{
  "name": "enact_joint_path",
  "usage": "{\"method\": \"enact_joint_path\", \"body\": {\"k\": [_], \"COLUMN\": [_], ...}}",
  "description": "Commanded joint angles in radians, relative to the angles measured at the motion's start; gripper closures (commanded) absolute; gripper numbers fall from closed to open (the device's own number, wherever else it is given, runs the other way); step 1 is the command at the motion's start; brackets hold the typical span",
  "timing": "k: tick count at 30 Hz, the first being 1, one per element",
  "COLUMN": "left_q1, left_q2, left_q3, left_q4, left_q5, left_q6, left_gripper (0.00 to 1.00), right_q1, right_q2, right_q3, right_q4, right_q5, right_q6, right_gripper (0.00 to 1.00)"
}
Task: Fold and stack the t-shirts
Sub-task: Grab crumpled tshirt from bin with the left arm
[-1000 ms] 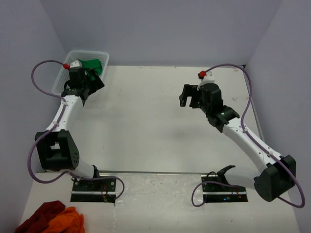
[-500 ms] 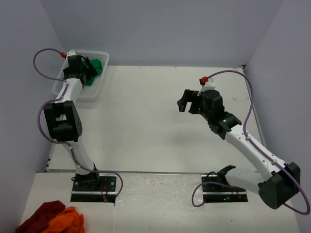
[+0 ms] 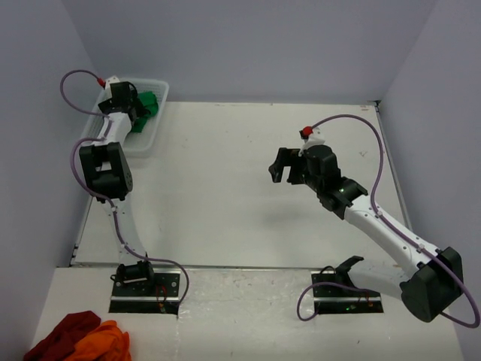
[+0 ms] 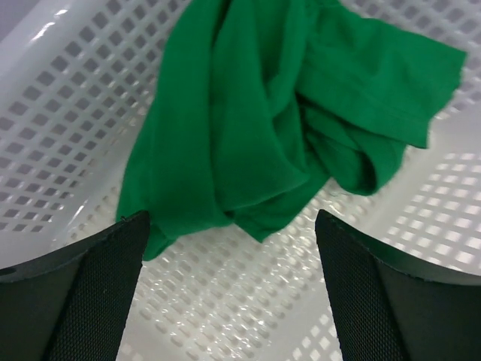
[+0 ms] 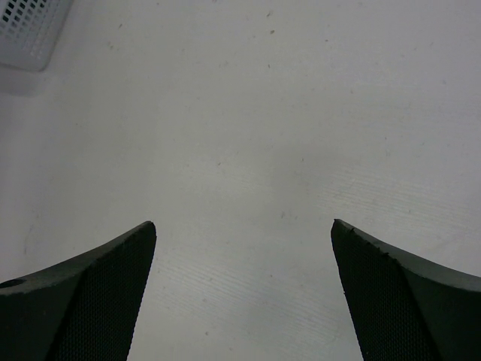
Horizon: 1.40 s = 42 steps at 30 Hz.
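The green t-shirt [image 4: 278, 128] is seen crumpled in loose folds inside a white perforated basket [image 3: 143, 139], which is set at the upper left of the overhead view, on the far left corner of the worktop [image 3: 225, 173]. In the left wrist view the shirt fills the upper middle of the frame, with one sleeve spread towards the upper right, and the basket's gridded floor is seen around it.

The left hand [image 4: 231, 226] is held over the basket with its fingers spread wide apart and nothing clamped between them. The shirt's lower folds lie just past the fingertips. The lower left edge of the cloth comes right up to the tip of the finger at the left of the frame, but it cannot be told whether it is touched.

The right hand [image 3: 284, 167] is held above bare worktop, right of centre in the overhead view. Its fingers are likewise wide apart and nothing is gripped.

A dark red cloth [image 3: 64, 335] and an orange cloth [image 3: 105, 342] are bunched together at the lower left corner of the overhead view, well apart from the basket.
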Motion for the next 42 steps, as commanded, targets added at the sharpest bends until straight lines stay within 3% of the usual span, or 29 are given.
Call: {"method": "enact_joint_path", "body": {"k": [1,4,9,11,14,15,19,25,30,34,42], "left_q1": [0.027,0.035,0.055,0.058,0.059,0.059,0.059,0.032,-0.103,-0.235,-0.413], "left_q2": [0.009,0.051,0.133,0.151,0.145,0.139,0.026,-0.224,-0.419,-0.569,-0.79], "left_q3": [0.041,0.081,0.162,0.208,0.215,0.213,0.155,0.083,0.15,0.251,0.143], "left_q4": [-0.016,-0.034,-0.036,-0.042,-0.016,-0.007,0.039,0.088,0.041,-0.065,-0.109], "left_q5": [-0.101,-0.113,-0.074,-0.058,-0.015,0.014,0.107,0.33,0.397,0.461,0.66], "left_q6": [0.009,0.018,0.035,0.035,0.036,0.036,0.012,-0.066,0.027,0.072,-0.068], "left_gripper": [0.09,0.12,0.29,0.43,0.77,0.99,1.0,1.0,1.0,1.0,1.0], "right_q1": [0.004,0.004,0.004,0.002,0.002,0.002,0.002,0.004,-0.024,-0.093,-0.237], "right_q2": [0.005,0.002,-0.012,-0.026,-0.018,-0.014,0.003,0.057,0.081,0.072,0.029], "right_q3": [-0.009,-0.01,-0.025,-0.038,-0.035,-0.032,-0.035,0.013,0.065,0.083,0.083], "right_q4": [0.027,0.028,0.025,0.03,0.03,0.03,0.042,-0.007,-0.024,-0.024,-0.048], "right_q5": [-0.025,-0.031,-0.023,-0.017,-0.011,-0.009,0.005,0.198,0.397,0.411,0.414], "right_q6": [0.014,0.017,0.017,0.017,0.016,0.017,0.017,0.027,0.051,0.047,0.034], "right_gripper": [0.01,0.01,0.01,0.01,0.01,0.01,0.01,0.01,0.01,0.01,0.01]}}
